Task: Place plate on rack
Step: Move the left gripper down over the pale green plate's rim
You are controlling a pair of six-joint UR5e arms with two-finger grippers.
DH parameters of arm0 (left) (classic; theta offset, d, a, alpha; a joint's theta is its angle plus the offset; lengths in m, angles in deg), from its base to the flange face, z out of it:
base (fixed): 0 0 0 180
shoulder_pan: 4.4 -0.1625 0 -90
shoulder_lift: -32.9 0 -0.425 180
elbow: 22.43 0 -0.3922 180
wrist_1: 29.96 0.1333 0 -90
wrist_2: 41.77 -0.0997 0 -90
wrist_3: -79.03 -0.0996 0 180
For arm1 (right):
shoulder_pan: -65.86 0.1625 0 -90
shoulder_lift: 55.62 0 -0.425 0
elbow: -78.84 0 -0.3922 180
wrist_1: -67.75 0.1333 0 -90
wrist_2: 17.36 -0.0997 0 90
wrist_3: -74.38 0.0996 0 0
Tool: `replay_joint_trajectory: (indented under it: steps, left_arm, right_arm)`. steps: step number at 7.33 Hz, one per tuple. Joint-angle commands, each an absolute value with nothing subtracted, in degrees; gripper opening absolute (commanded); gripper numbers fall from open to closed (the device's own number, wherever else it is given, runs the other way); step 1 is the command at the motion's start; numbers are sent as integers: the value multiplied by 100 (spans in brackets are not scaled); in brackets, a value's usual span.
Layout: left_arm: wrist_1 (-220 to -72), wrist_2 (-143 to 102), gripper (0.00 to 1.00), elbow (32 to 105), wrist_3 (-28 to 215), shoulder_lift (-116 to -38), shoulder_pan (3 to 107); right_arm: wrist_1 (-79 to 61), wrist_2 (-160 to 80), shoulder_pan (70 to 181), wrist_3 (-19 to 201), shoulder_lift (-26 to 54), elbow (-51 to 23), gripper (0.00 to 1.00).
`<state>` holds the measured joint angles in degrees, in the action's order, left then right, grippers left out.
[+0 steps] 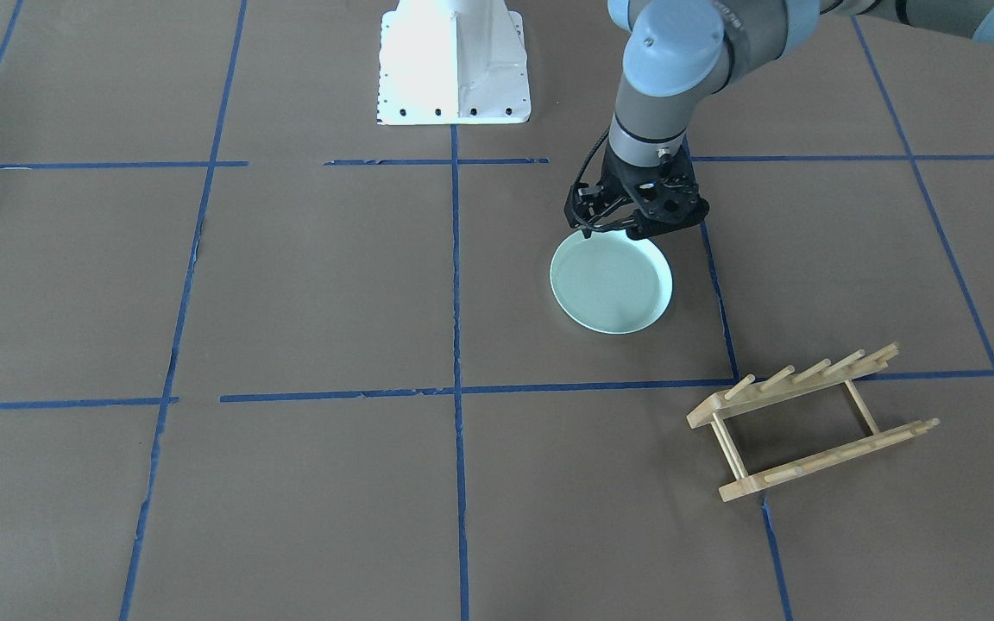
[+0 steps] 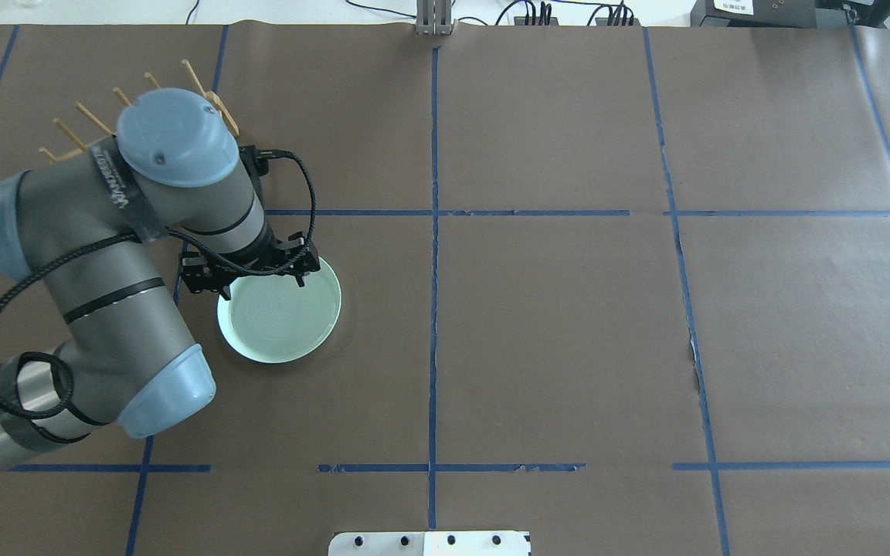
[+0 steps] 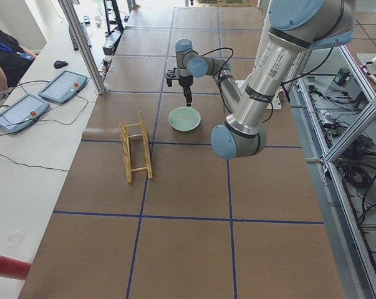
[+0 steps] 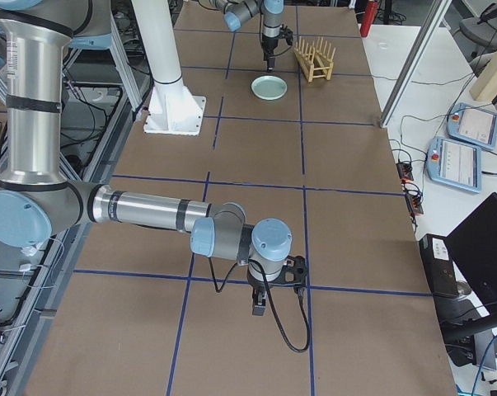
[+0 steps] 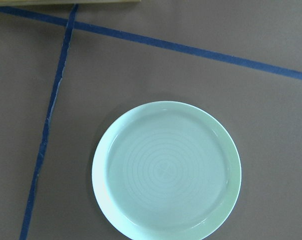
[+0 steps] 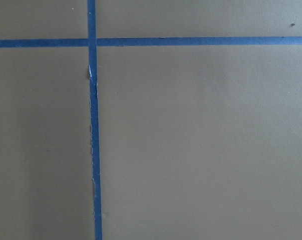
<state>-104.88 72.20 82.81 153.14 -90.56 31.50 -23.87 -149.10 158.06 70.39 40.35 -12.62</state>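
The pale mint-green plate [image 1: 611,285] lies flat on the brown table, right side up; it also shows in the overhead view [image 2: 279,310] and fills the left wrist view [image 5: 166,170]. My left gripper [image 1: 613,229] hangs above the plate, over its edge, apart from it, with its jaws open and empty; it also shows in the overhead view [image 2: 262,286]. The light-wood rack [image 1: 808,423] stands empty on the table beyond the plate, partly hidden behind my left arm in the overhead view [image 2: 93,116]. My right gripper [image 4: 260,309] hovers low over bare table far from both; I cannot tell whether it is open.
The white robot base [image 1: 454,65] stands at the table's robot side. Blue tape lines [image 6: 93,125] grid the brown paper. Operator tablets [image 3: 63,86] lie on a side bench past the rack. My left arm's elbow [image 2: 120,309] hangs over the table beside the plate.
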Motion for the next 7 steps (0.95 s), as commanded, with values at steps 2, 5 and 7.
replay_joint_trajectory:
  steps: [2, 5, 7]
  left_arm:
    - [-11124, 6812, 100, 7384, 15479, -9313, 2831]
    - [-12223, 6722, 100, 6557, 15681, -9331, 2812]
    - [-12260, 6572, 97, 6528, 15672, -9340, 2812]
  right_arm:
    - [-2392, -14910, 15806, 7042, 4036, -1266, 100]
    - [-2384, -14910, 15806, 7033, 4036, -1266, 100]
    - [-2392, -14910, 15806, 7033, 4036, -1266, 100]
